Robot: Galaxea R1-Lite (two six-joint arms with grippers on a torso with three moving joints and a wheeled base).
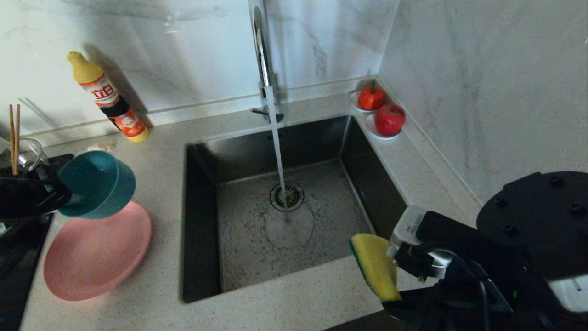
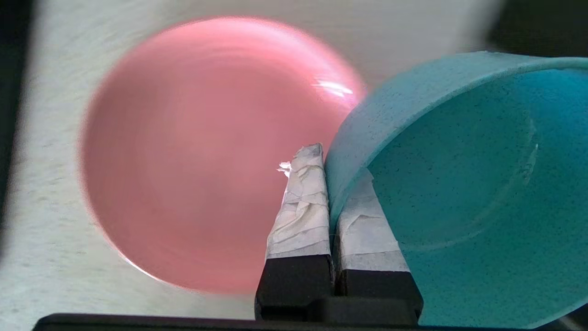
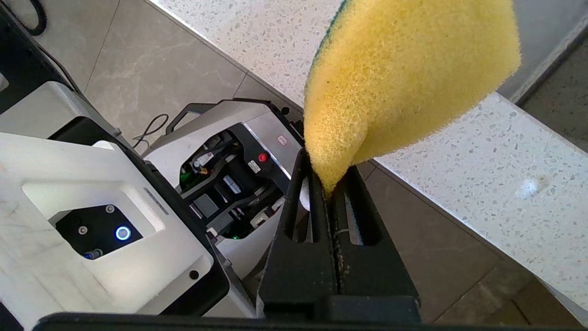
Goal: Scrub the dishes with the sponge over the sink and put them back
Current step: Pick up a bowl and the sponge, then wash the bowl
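The left gripper (image 2: 331, 193) has its tape-wrapped fingers (image 2: 301, 207) pressed together on the wall of the small round teal bowl (image 1: 98, 184), one finger inside and one outside, holding it tilted on its side in the air above the far edge of the wide shallow pink plate (image 1: 94, 253), which lies flat on the speckled pale stone worktop (image 1: 151, 151) to the left of the sink. The large square brushed-steel sink (image 1: 294, 216) sits in the middle of the worktop, and its tall chrome tap (image 1: 264, 59) pours a stream of water down beside the round drain strainer (image 1: 286, 196). The right gripper (image 3: 331, 191) hangs near the front right corner of the sink, its black fingers (image 3: 298, 216) pinching one end of the rectangular yellow sponge with a dark green scouring layer (image 1: 375, 265), which stands up over the worktop's front edge. The pair of thin brown wooden chopsticks (image 1: 14, 138) stands upright at the far left behind the left arm. A yellow-capped detergent bottle (image 1: 108, 99) leans against the marble back wall, and two small white saucers with red fruit (image 1: 379, 112) sit at the sink's back right corner.
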